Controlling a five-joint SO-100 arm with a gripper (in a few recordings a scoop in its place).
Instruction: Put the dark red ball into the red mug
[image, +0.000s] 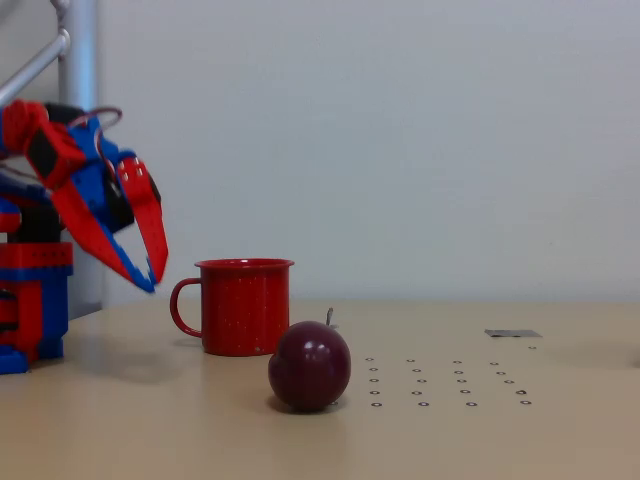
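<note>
The dark red ball (309, 365) rests on the table in front of and slightly right of the red mug (243, 306), whose loop handle points left. A thin stem-like stub pokes up behind the ball's top. My gripper (154, 279), red and blue, hangs in the air at the left, above and to the left of the mug, its tips pointing down. The fingers (148, 225) are closed together with nothing between them. It touches neither the mug nor the ball.
The arm's red and blue base (32, 300) stands at the far left beside a metal post (78, 60). Rows of small holes (445, 382) dot the beige table right of the ball. A small flat grey plate (512, 333) lies at the back right.
</note>
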